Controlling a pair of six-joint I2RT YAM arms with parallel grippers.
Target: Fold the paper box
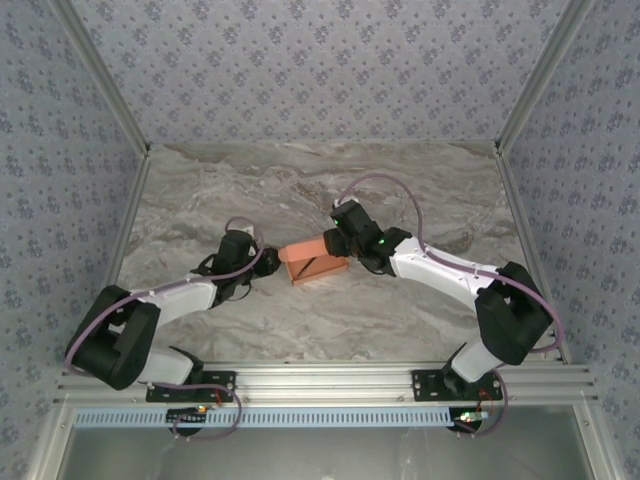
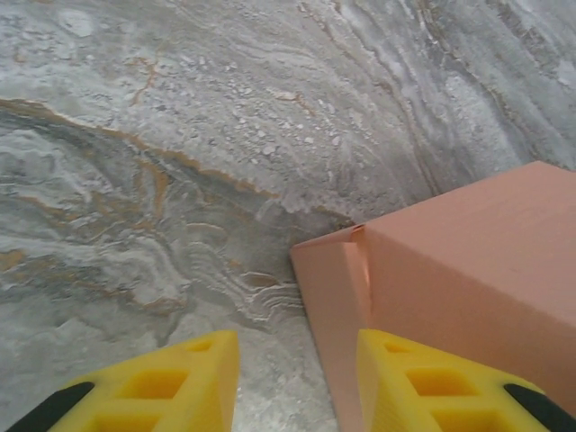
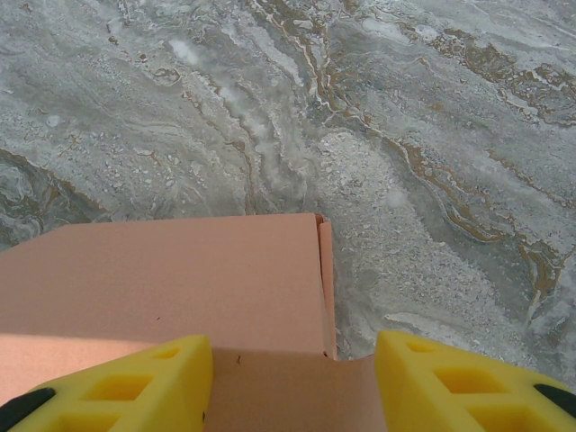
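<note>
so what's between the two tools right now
the paper box: in the top view it sits between the left tool and the right tool

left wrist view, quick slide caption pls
Yellow fingers poised at a corner of the salmon paper box on the marble table

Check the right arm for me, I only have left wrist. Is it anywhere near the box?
Observer: Yes. From the top, the right gripper sits at the right end of the paper box, opposite the left gripper.
Operator: Holding it?
Observer: Can't tell. Its wrist view has the fingers apart, with a flat card panel lying under them.
Operator: Box closed up?
Observer: Not sure. From the top, its near side shows a darker face crossed by a diagonal line, possibly a flap not yet folded in.
</note>
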